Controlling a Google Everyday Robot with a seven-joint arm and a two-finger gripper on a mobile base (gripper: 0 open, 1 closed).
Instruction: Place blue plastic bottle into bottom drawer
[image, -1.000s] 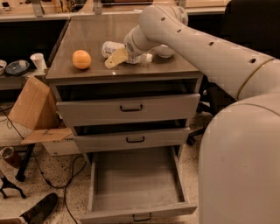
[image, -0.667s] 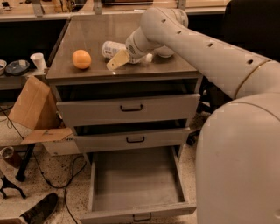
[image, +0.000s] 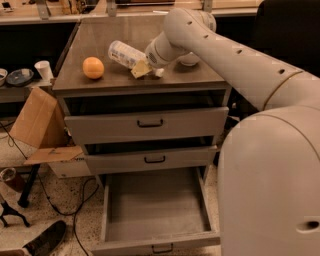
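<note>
The blue plastic bottle (image: 125, 53), clear with a whitish label, is tilted on top of the grey cabinet, with its far end pointing up and to the left. My gripper (image: 144, 69) is at the bottle's lower right end and closing on it, near the cabinet top's front edge. The bottom drawer (image: 156, 239) is pulled fully out below, and its bare grey interior shows. My arm reaches in from the right.
An orange (image: 93, 67) lies on the cabinet top (image: 100, 35), left of the bottle. A white bowl (image: 190, 60) sits partly hidden behind my arm. The top drawer (image: 150, 122) and middle drawer (image: 155, 159) stand slightly open. A cardboard box (image: 35, 120), cables and a shoe are on the floor at the left.
The bottle now sits more tilted and slightly higher against my gripper. The gripper has shifted a little toward the front edge of the cabinet top.
</note>
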